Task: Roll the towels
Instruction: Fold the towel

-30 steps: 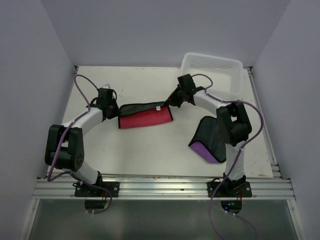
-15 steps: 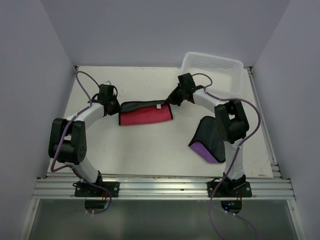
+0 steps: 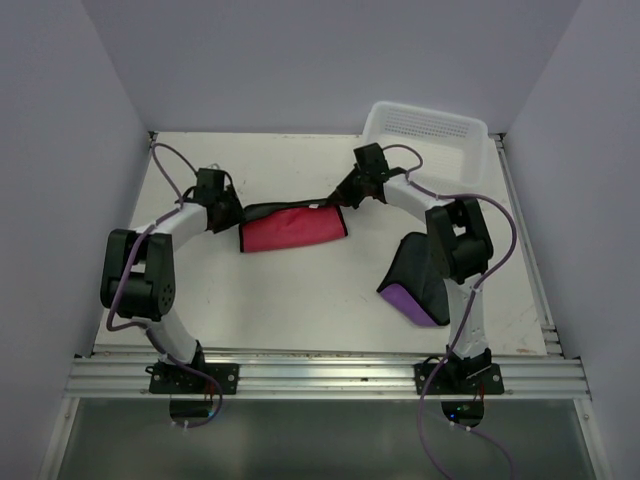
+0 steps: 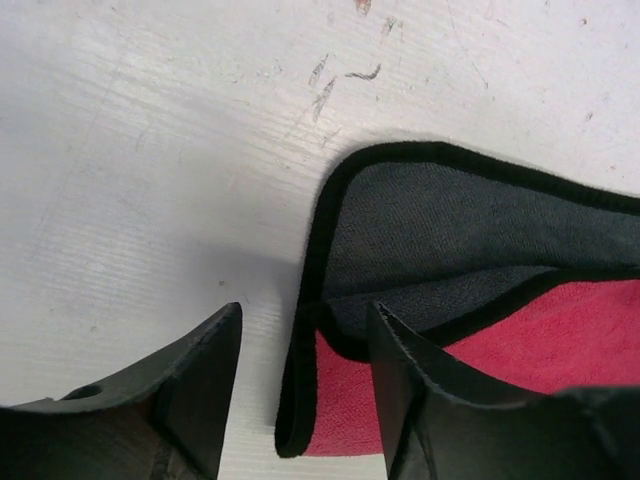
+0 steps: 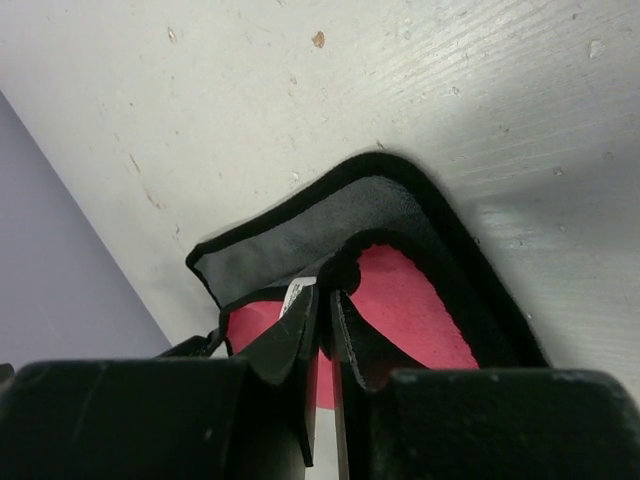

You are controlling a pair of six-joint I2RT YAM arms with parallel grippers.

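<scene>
Red towel folded mid-desk, one gripper at each end

Red towel (image 3: 292, 229) lies in a flat fold on the desk (image 3: 300, 300), black backing turned up along the far edge. Left gripper (image 4: 300, 385) is released, jaws straddling the left corner; right gripper (image 5: 322, 345) pinches the right corner's black hem, likely to keep the fold taut. Purple towel (image 3: 412, 280) sits near the right arm, half hidden by it. Basket (image 3: 425, 135) at the far right corner. Towel middle cut off in left wrist view.
</scene>
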